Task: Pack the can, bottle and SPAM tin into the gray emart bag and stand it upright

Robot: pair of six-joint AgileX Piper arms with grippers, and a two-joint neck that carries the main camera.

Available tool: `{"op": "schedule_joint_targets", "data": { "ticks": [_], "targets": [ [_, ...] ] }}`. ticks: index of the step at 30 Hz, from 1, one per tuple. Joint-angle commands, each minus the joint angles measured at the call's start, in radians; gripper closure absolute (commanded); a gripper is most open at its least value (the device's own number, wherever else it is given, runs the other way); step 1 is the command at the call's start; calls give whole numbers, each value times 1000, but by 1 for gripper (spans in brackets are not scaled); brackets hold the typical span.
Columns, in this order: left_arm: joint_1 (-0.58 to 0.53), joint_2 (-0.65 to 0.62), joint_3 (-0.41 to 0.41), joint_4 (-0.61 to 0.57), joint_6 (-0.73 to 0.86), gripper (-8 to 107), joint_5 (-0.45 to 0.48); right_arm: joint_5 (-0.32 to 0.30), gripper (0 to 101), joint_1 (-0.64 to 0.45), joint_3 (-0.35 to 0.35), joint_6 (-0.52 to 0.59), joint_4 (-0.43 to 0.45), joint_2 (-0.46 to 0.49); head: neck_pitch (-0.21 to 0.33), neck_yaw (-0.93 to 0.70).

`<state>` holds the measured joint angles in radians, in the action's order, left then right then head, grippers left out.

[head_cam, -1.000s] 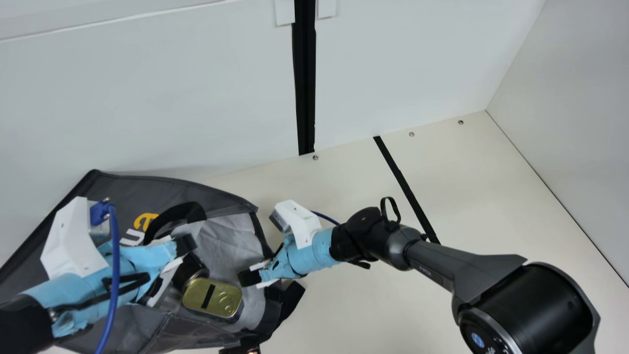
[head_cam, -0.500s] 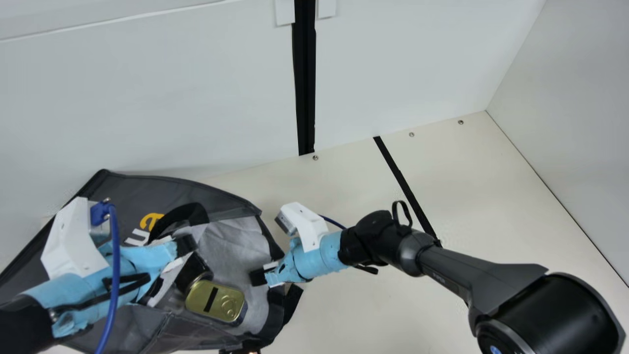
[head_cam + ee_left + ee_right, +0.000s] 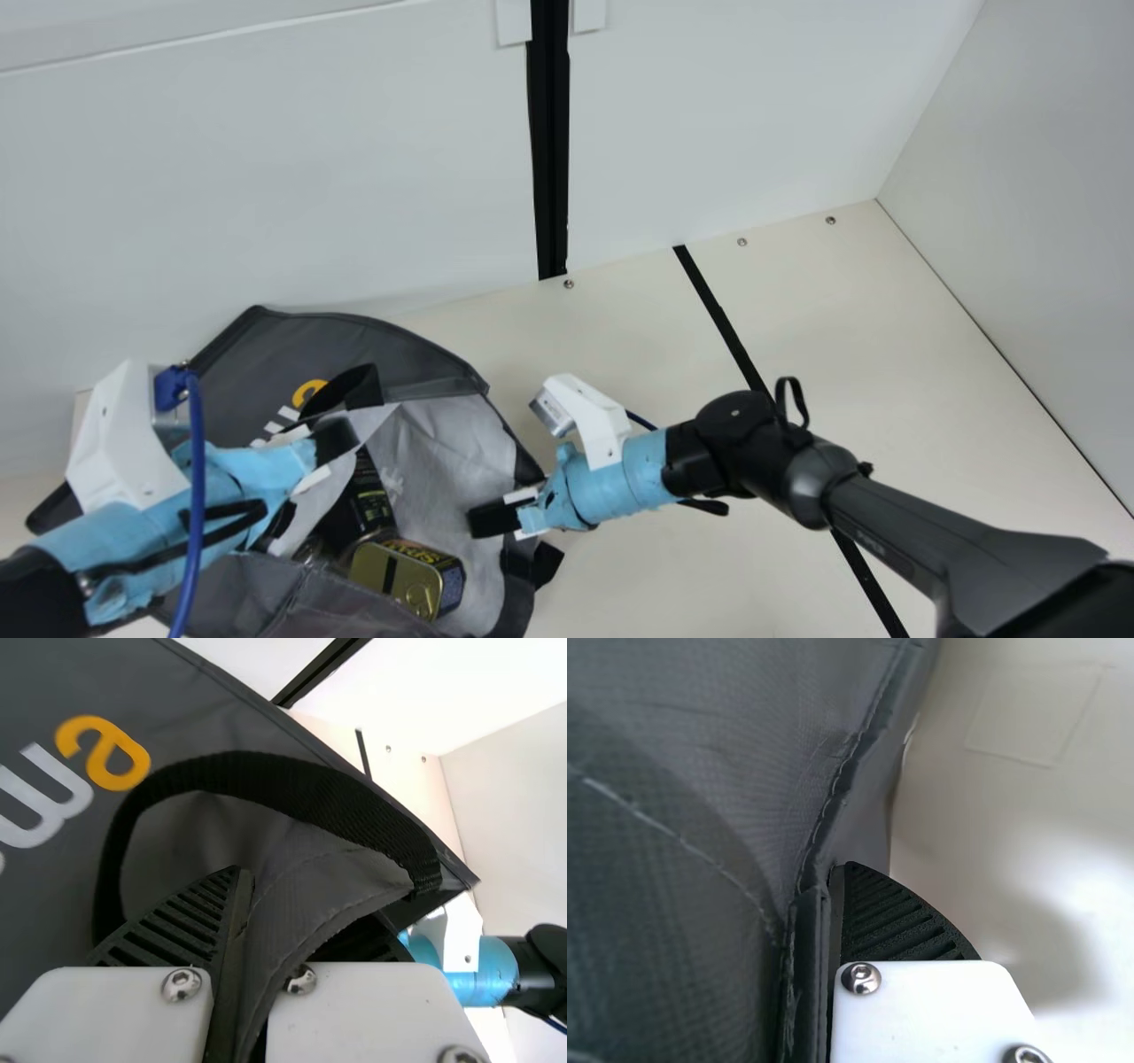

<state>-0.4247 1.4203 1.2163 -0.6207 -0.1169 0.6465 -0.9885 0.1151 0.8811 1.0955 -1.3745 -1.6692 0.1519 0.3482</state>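
My left gripper (image 3: 335,439) is shut on the near upper edge of the gray emart bag (image 3: 345,341); in the left wrist view, the bag's fabric (image 3: 297,904) runs between the fingers of the left gripper (image 3: 239,904). At the bag's right-hand rim my right gripper (image 3: 496,519) is closed on fabric, and the right wrist view has the right gripper (image 3: 833,881) pinching the rim, one finger hidden behind it. Inside lie the SPAM tin (image 3: 394,580), tilted, and a dark cylinder with a printed label (image 3: 368,496) beside it. Whether that is the can or bottle, I cannot tell.
A black strap loop (image 3: 266,784) arches over the bag's front in the left wrist view. The cream table (image 3: 709,549) extends to the right, crossed by a black line (image 3: 722,319). White walls (image 3: 266,177) stand close behind the bag.
My right gripper has moved up and to the right, and has closed on the bag's rim. The bag has shifted right and turned, and the tin and cylinder have moved right and tipped, showing more side. My left gripper has barely moved.
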Motion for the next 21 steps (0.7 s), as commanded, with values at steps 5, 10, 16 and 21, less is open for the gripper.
{"op": "schedule_joint_targets", "data": {
  "ticks": [5, 10, 16, 21],
  "targets": [
    [-7, -10, 11, -33, 7, 107, -29, -90, 101, -51, -25, -29, 6, 76, 23, 1],
    [-6, -20, 23, -64, 22, 107, -40, -147, 101, -98, -33, -63, 16, 132, 23, 1],
    [4, -32, 39, -102, 53, 107, -31, -205, 101, -153, -29, -114, 17, 196, 23, 1],
    [18, -39, 63, -111, 79, 107, -1, -231, 101, -180, -27, -167, -2, 250, 23, 1]
  ]
}}
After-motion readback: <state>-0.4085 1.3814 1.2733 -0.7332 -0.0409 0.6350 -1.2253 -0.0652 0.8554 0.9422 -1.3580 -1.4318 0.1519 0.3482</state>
